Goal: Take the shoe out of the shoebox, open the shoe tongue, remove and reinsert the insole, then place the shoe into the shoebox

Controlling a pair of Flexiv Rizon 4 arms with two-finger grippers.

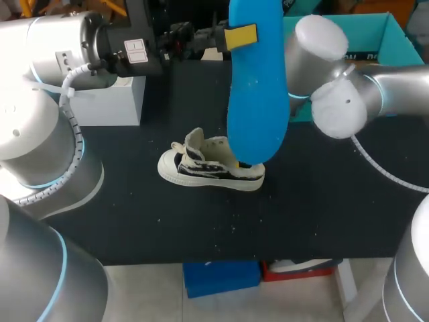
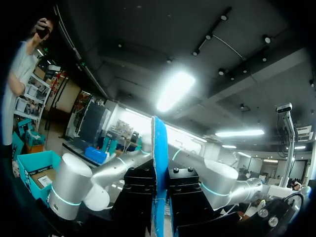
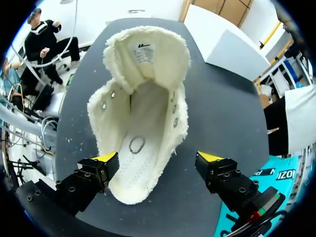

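Up in the air over the bench, the left pincer squeezes a big blue insole near one end, and the rest hangs down. The insole is so close to the head camera that it covers part of the heel end of the shoe and most of the right pincer. The shoe stands on its sole near the middle of the black bench, with its toe toward the left arm's side. It is white with black marks on its side. A white box sits on the bench by the left arm. The teal shoebox is far off at the right, past the right arm, and is partly cut off.

The right wrist view shows what the head view hides. The right pincer hangs over the shoe with its two fingers spread wide, one on each side of the heel end, gripping nothing. The tongue is pulled back, so the fuzzy white inside shows.

From the left wrist, the insole is just a thin blue edge pressed between two black fingers. Their tips are hidden. The shoebox shows off to one side.
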